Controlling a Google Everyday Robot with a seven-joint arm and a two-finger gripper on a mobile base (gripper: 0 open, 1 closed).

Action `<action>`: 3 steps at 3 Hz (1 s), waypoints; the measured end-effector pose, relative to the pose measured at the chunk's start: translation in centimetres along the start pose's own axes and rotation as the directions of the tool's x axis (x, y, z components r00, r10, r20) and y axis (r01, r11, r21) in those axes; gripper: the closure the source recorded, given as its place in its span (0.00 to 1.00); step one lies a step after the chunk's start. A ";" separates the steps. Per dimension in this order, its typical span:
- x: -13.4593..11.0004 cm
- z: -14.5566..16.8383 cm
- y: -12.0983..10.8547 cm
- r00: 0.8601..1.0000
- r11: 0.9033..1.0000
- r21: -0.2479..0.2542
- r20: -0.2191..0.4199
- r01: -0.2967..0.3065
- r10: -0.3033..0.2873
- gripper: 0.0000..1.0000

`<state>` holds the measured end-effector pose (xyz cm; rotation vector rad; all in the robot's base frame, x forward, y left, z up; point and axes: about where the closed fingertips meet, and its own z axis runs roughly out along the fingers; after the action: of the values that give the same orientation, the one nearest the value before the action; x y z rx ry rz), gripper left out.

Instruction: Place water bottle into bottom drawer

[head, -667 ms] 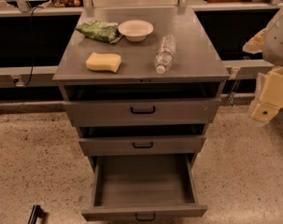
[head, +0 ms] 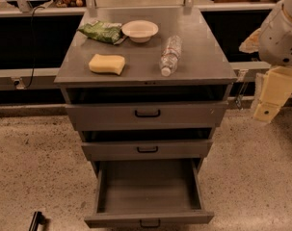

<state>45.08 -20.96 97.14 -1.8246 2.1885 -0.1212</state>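
The water bottle (head: 169, 56) lies on its side on the grey cabinet top (head: 203, 66), right of centre, with its white cap toward the front edge. The bottom drawer (head: 149, 189) is pulled out and open, and nothing shows inside it. Its black handle sits at the lower front edge. My gripper (head: 271, 96) hangs cream-coloured at the far right. It is beside the cabinet and higher than its top, well apart from the bottle, and nothing shows in it.
A yellow sponge (head: 107, 63), a white bowl (head: 140, 30) and a green bag (head: 102, 32) lie on the cabinet top. The top drawer (head: 148, 113) and middle drawer (head: 147, 149) are nearly closed. A dark object (head: 36, 220) lies on the speckled floor at lower left.
My arm and gripper have shifted slightly left toward the cabinet. The bottle and the drawers have not moved.
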 end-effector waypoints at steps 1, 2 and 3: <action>-2.6 3.6 -2.7 0.981 0.980 -0.062 -0.011 0.191 -0.192 0.00; -6.0 6.9 -4.1 0.916 0.917 -0.060 0.097 0.395 -0.389 0.00; -7.1 7.1 -3.8 0.864 0.873 -0.032 0.161 0.487 -0.477 0.00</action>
<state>51.77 -13.99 92.45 -2.3070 1.6128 -0.0072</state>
